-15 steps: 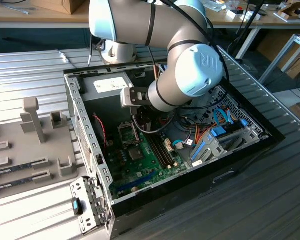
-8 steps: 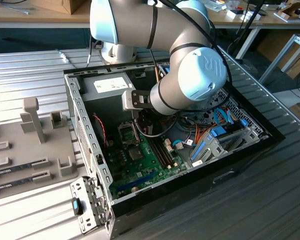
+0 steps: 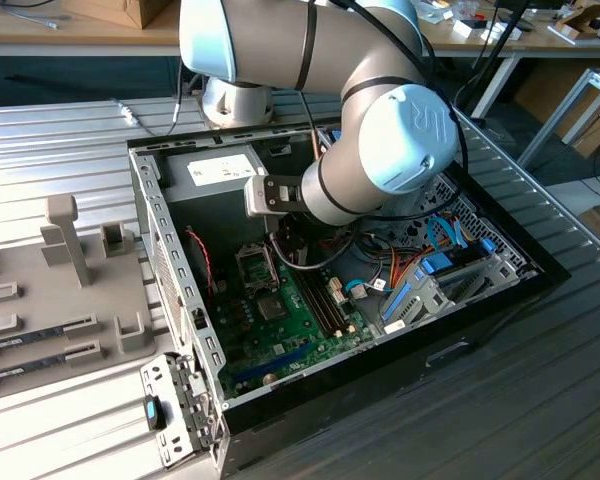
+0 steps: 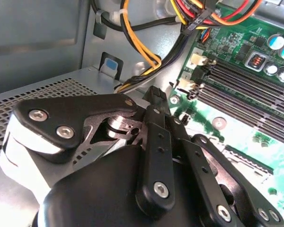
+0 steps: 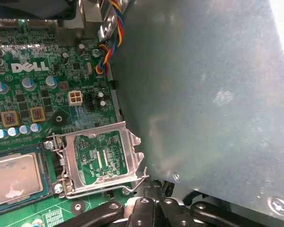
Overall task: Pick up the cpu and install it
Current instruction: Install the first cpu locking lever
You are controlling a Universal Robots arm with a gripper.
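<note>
Close in, the black claw [image 4: 156, 97] is clenched, its fingers [image 4: 157, 142] meeting at the tips with nothing between them, poised over the green motherboard [image 4: 236, 61] beside the long memory slots [image 4: 246, 90]. In the first wrist view, the cpu [image 5: 13, 178], flat with a dull silver top, sits in its socket next to the raised metal frame [image 5: 102, 158]. A smooth grey case wall [image 5: 203, 94] crowds that frame's edge. Farther off, the open computer case [image 3: 155, 265] rests on a ribbed desk [image 3: 50, 150].
</note>
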